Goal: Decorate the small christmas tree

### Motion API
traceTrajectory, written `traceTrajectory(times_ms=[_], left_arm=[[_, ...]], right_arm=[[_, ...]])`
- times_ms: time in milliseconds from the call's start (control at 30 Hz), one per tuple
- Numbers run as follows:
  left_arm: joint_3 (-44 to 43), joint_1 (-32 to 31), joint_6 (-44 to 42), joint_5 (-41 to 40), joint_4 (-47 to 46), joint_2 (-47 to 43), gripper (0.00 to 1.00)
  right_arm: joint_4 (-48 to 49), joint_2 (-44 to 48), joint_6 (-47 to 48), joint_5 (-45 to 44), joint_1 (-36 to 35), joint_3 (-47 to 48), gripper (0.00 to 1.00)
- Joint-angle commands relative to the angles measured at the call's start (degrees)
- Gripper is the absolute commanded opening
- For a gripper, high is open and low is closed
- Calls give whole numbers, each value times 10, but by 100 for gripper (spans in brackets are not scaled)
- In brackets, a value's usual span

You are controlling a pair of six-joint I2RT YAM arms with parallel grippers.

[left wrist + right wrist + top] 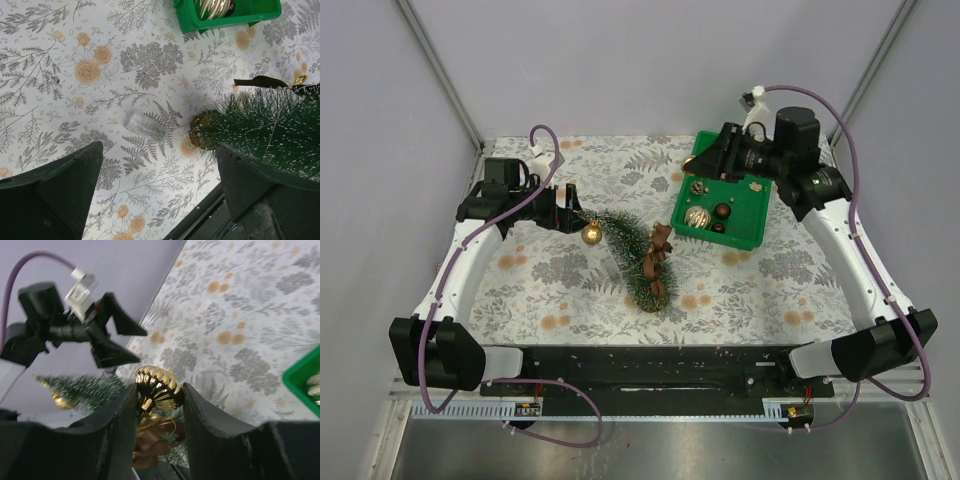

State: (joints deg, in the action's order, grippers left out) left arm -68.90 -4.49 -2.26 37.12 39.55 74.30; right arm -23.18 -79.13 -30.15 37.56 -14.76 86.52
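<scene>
The small christmas tree (635,255) is at the table's middle, its tip pointing far left. A gold ball (591,234) hangs near the tip and a brown bow (660,245) sits on its side. My left gripper (570,208) is open and empty just left of the tip; in the left wrist view (159,150) the tree (270,135) is by the right finger. My right gripper (705,160) hovers over the green bin's far left corner, shut on a ribbed gold ornament (157,387). The tree (82,387) also shows in the right wrist view.
The green bin (682,205) at the back right holds a ribbed shiny ball (697,216), a dark red ball (722,211) and other ornaments. A small clear item (145,126) lies on the floral tablecloth near the tree. Grey walls close in on both sides.
</scene>
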Motion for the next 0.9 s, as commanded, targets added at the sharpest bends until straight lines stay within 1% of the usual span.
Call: traceTrajectory(times_ms=[0,67,167,267,367,400,467,500,567,667,733,800,833,867], left_arm=[[-6,-2,15,34,-32,-7,99],[-8,-3,14,32,-32,-7,99],[-7,-3,11,30,-32,-12,99],[-4,-3,9,28,-32,-13,99],[-2,-3,7,29,-33,-10,99],[-3,-3,6,29,-33,-10,99],[-3,-3,6,30,-33,-9,99],[-3,-3,4,30,-33,-10,99],[-2,-3,2,27,-32,-11,99],[3,-3,-3,23,-33,-16,99],[4,-3,-3,22,-33,-18,99],[6,-2,-3,23,-32,-21,99],[9,-2,-4,23,-32,-21,99],[9,-2,-4,23,-32,-23,99]], right_arm=[[-99,-12,87,10,-83,79,36],[-97,-16,81,30,-91,99,34],[-71,-16,57,92,-92,103,33],[-60,-23,39,156,-91,109,37],[-28,-25,12,225,-91,97,40],[-21,-25,10,233,-91,92,40],[-22,-22,7,220,-91,87,40],[-22,-21,8,212,-89,86,40],[-45,-16,16,153,-75,87,40],[-73,-22,4,63,-17,81,41],[-93,-38,12,4,23,63,40],[-100,-66,27,-68,64,33,39],[-116,-84,42,-121,72,30,37],[-131,-106,62,-199,72,27,35]])
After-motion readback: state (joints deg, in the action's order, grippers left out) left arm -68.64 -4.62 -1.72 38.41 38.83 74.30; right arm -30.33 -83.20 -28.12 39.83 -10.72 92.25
